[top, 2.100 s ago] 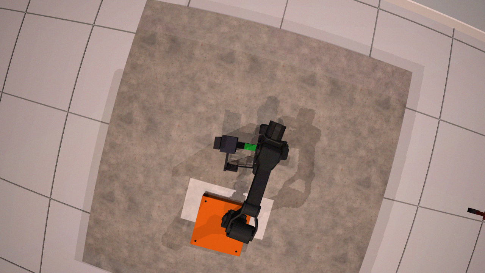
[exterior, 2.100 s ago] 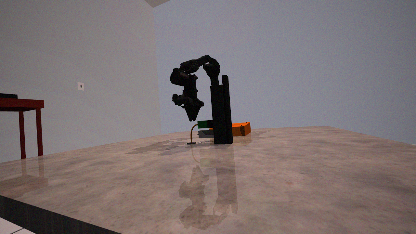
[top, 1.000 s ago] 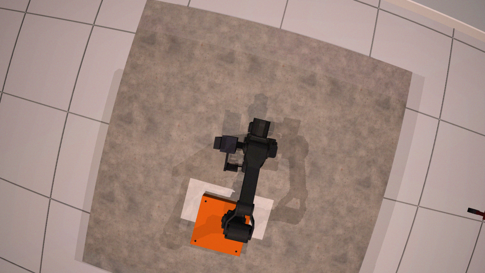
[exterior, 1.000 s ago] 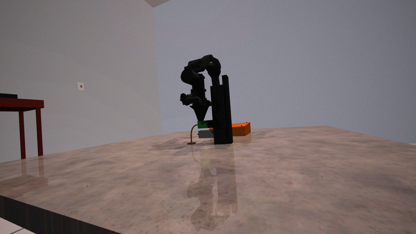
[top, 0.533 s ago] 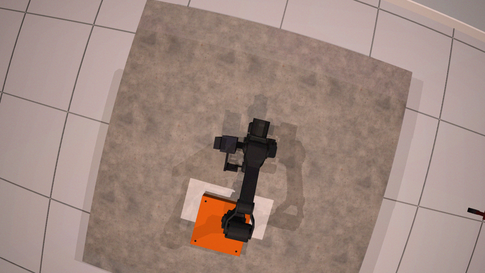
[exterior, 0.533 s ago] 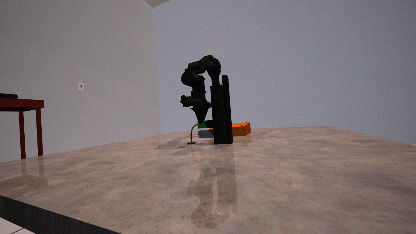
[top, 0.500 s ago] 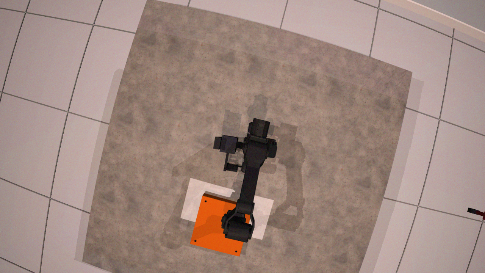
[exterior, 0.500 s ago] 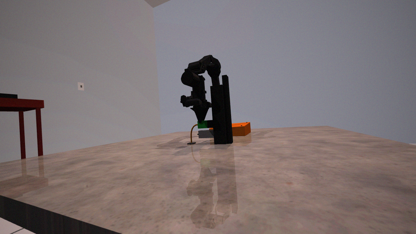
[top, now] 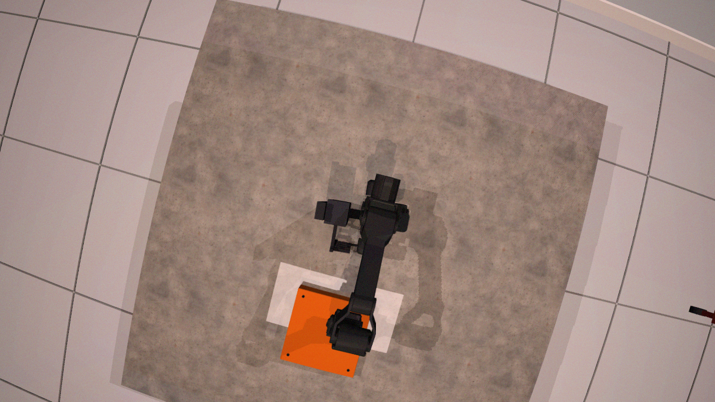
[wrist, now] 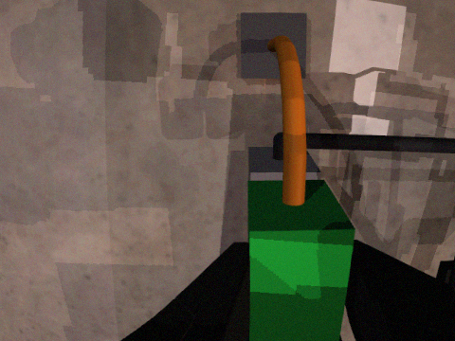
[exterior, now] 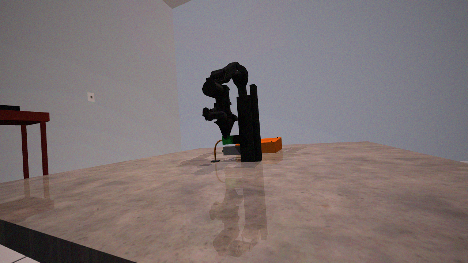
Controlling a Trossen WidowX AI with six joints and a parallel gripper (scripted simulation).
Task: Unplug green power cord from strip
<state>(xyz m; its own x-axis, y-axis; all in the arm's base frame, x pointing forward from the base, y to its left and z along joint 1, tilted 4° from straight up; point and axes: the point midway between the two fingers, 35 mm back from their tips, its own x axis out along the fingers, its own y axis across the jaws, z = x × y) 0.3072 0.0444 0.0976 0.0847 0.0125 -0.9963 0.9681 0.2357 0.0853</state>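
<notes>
Green plug (wrist: 298,278) — clamped between the fingers — orange cord (wrist: 292,127) attached.

One green plug (wrist: 298,272), one orange cord (wrist: 292,127) — one orange block (exterior: 271,144).
</notes>
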